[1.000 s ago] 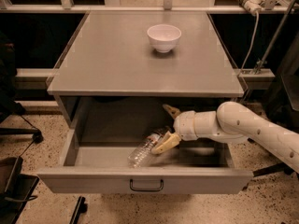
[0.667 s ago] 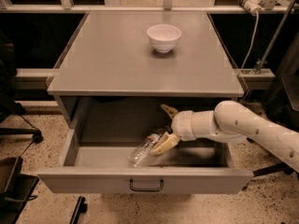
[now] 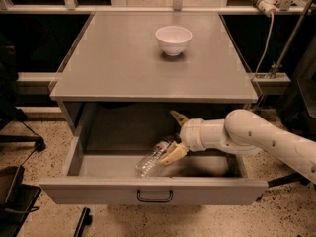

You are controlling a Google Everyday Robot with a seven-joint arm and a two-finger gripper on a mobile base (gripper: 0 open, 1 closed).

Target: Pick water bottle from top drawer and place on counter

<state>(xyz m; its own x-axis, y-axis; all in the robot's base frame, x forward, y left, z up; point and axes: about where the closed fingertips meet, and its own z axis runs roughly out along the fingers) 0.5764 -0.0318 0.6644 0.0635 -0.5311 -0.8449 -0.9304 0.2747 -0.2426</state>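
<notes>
Inside drawer (image 3: pixel 98 194), end effector (image 3: pixel 167 137) part-hiding water bottle (image 3: pixel 147 164)

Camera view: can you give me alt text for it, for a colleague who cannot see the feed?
The robot's gripper reaches from the right into the pulled-out top drawer, open at the cap end of a water bottle lying on its side on the drawer floor. Above, a white bowl stands on the grey counter.
</notes>
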